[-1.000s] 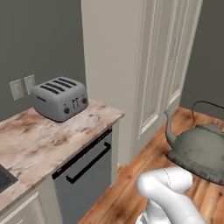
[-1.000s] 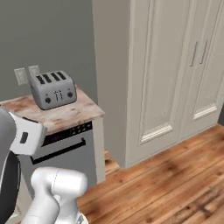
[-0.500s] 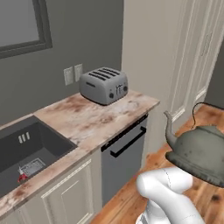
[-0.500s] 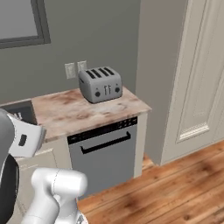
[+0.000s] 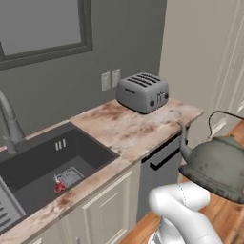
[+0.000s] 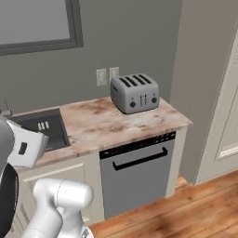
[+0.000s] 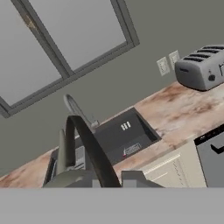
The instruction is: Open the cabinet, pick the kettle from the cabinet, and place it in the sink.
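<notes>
Kettle (image 5: 217, 164) beside toaster (image 5: 143, 91), counter (image 5: 128, 128), sink (image 5: 43, 164).

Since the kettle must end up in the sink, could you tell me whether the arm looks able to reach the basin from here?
Probably yes: the sink lies open ahead, and nothing stands between it and the carried kettle.

The sink (image 5: 57, 164) is set into the tabletop (image 5: 128, 131) at its left end, below a window (image 5: 43, 26). A faucet (image 5: 8, 125) rises behind the sink's left part. The toaster (image 5: 143, 91) stands on the tabletop's right end, against the wall, just right of two wall outlets (image 5: 110, 80). The dishwasher (image 6: 137, 174) sits under the tabletop beneath the toaster. The kettle (image 5: 217, 164) hangs in the air right of the tabletop, over the wooden floor (image 6: 186, 209).
</notes>
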Controlling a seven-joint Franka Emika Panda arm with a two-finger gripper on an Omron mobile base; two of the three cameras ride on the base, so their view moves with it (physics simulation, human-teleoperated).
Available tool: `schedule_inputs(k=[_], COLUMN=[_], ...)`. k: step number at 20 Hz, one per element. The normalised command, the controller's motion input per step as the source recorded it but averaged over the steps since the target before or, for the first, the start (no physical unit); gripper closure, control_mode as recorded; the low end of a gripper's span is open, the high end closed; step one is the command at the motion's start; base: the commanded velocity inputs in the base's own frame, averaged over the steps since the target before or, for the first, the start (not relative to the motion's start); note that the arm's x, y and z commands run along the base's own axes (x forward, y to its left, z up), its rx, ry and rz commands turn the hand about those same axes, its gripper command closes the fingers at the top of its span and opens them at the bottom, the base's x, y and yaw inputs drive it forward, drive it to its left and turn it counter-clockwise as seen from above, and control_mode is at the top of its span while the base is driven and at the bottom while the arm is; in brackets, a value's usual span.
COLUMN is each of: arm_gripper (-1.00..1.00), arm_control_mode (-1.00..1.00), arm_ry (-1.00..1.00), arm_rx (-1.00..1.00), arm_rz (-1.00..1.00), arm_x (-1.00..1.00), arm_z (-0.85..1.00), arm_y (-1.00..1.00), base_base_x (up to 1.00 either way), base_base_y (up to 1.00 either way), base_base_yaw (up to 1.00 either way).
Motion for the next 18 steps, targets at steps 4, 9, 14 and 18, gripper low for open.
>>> schedule_inputs(k=[4,9,14,18], arm_gripper=[1.0,1.0,1.0,1.0], arm_control_mode=[1.0,1.0,1.0,1.0], arm_ry=[0.0,0.0,0.0,0.0], arm_rx=[0.0,0.0,0.0,0.0], arm_rz=[0.0,0.0,0.0,0.0], arm_x=[0.0,0.0,0.0,0.0], arm_z=[0.0,0.0,0.0,0.0], arm_y=[0.0,0.0,0.0,0.0], base_base_x=[0.02,0.0,0.0,0.05], base_base_y=[0.06,0.01,0.0,0.0], base_base_yaw=[0.23,0.36,0.33,0.24])
